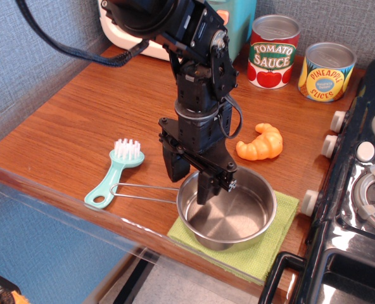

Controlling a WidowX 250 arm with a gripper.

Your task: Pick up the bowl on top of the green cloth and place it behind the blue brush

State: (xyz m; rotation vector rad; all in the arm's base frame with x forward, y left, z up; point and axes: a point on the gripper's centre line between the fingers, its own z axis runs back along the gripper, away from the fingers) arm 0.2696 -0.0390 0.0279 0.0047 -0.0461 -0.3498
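Note:
The bowl [235, 212], a shallow shiny steel pot with a thin wire handle pointing left, sits on the green cloth [266, 244] at the front edge of the wooden counter. The blue brush [114, 174] lies to its left, its white bristles at the far end. My black gripper [189, 178] is open and straddles the pot's left rim: one finger is outside the pot, the other reaches down inside it. I cannot tell whether the fingers touch the rim.
An orange croissant [261, 142] lies just behind the pot. Tomato sauce [273, 52] and pineapple [327, 71] cans stand at the back. A toy microwave [228, 19] is at the back left. A black stove [358, 202] borders the right. The counter's front edge [67, 196] is close.

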